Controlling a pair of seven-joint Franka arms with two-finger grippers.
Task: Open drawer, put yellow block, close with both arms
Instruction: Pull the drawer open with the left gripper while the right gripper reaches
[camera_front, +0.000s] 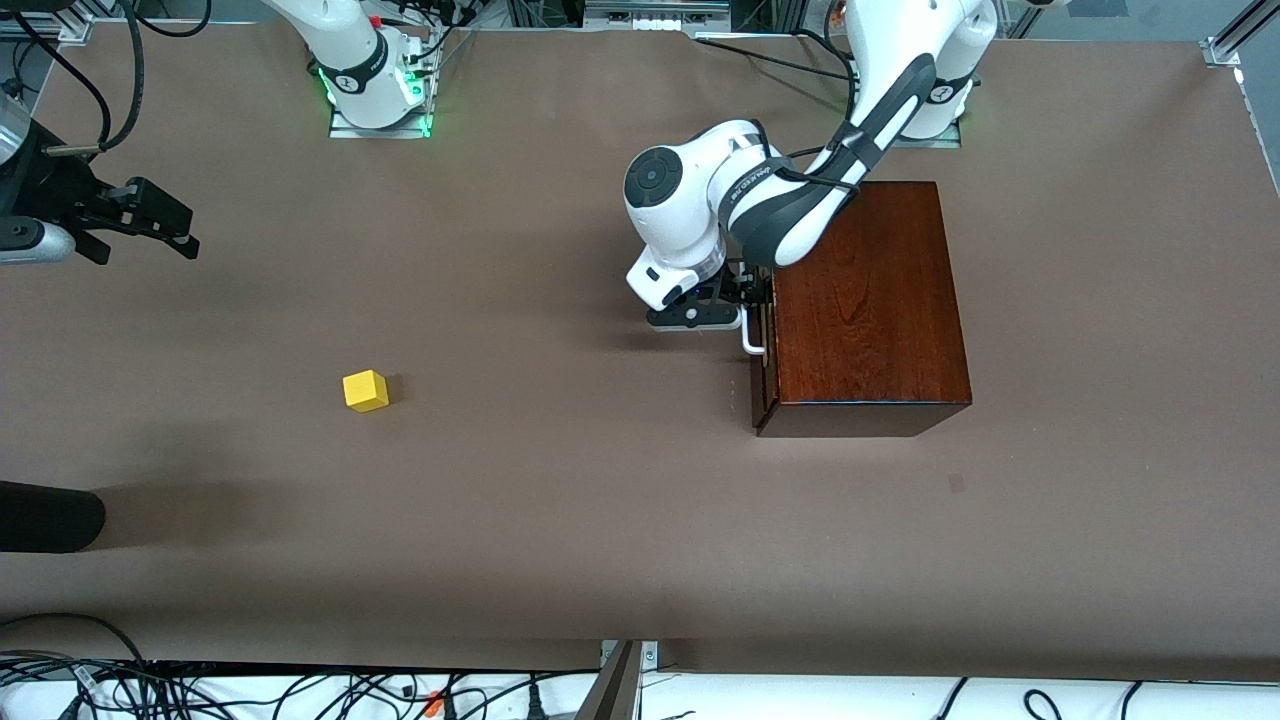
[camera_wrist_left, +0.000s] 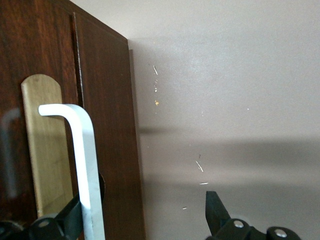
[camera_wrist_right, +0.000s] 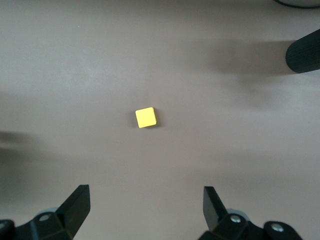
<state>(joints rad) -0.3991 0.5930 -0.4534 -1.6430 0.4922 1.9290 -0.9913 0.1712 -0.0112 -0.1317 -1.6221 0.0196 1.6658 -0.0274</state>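
The dark mahogany box (camera_front: 870, 300) stands toward the left arm's end of the table. Its drawer (camera_wrist_left: 107, 125) looks pushed in, and the front faces the right arm's end. The white bar handle (camera_front: 752, 338) (camera_wrist_left: 82, 165) runs across that front. My left gripper (camera_front: 742, 300) (camera_wrist_left: 142, 200) is open at the handle, with the bar between its fingers and close against one finger (camera_wrist_left: 70, 220). The yellow block (camera_front: 366, 390) (camera_wrist_right: 145, 118) lies on the bare table toward the right arm's end. My right gripper (camera_front: 160, 228) (camera_wrist_right: 145, 189) hangs open and empty in the air, looking down on the block.
A black rounded object (camera_front: 50, 515) (camera_wrist_right: 305, 52) pokes in over the table's edge at the right arm's end, nearer the front camera than the block. Cables (camera_front: 300, 690) run along the table's front edge. The brown tabletop (camera_front: 560, 500) stretches between block and box.
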